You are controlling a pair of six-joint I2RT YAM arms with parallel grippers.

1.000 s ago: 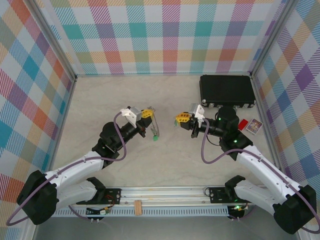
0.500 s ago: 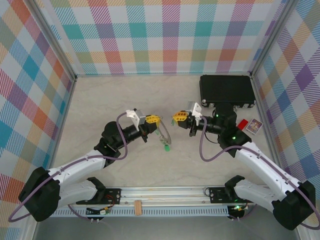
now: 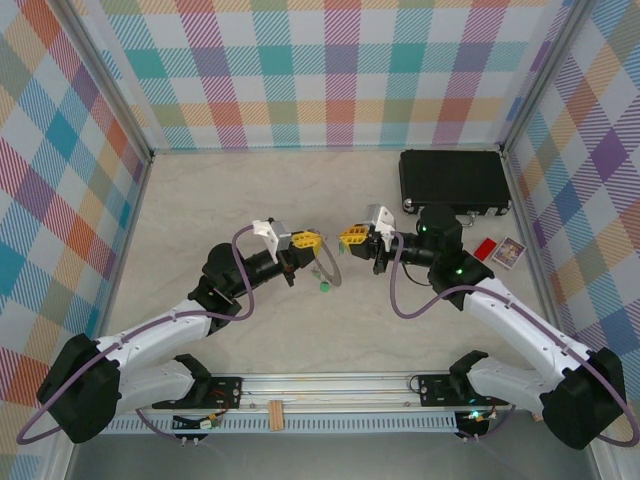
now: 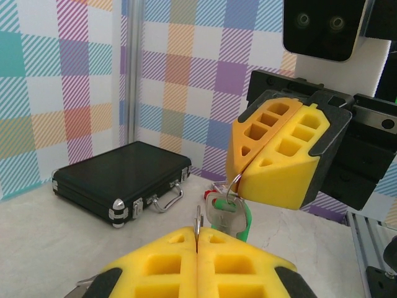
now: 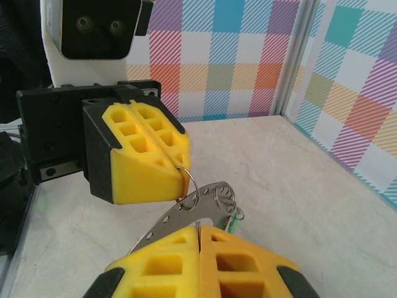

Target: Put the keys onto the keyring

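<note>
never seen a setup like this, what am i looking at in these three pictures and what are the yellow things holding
These are two robot arms bolted to a table, each ending in a gripper with two yellow foam fingers. One picture looks down from above. The other two come from small cameras on each wrist, so each shows its own fingers at the bottom and the other arm's gripper opposite. The left gripper and right gripper are both closed, and both seem to pinch a thin grey ring. A small key with a green tag dangles at it. A black case lies behind.
</note>
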